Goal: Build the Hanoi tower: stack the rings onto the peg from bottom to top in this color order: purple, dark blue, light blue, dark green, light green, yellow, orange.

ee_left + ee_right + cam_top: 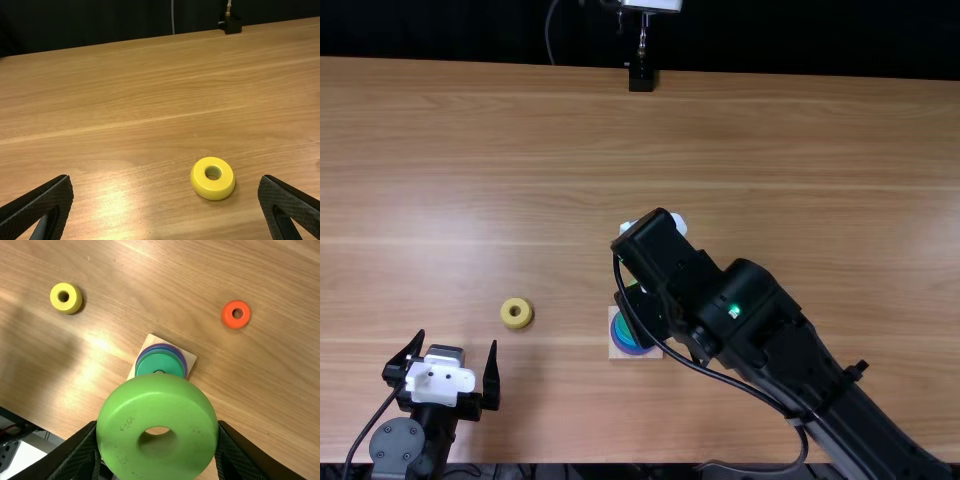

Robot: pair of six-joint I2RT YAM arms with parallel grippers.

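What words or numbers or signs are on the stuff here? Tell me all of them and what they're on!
There are none I can read.
Light green ring: faint dark marks, like smudges, not clear letters.
Yellow ring and orange ring: no writing that I can see.
Right arm: a green glow, too small to read as any sign.
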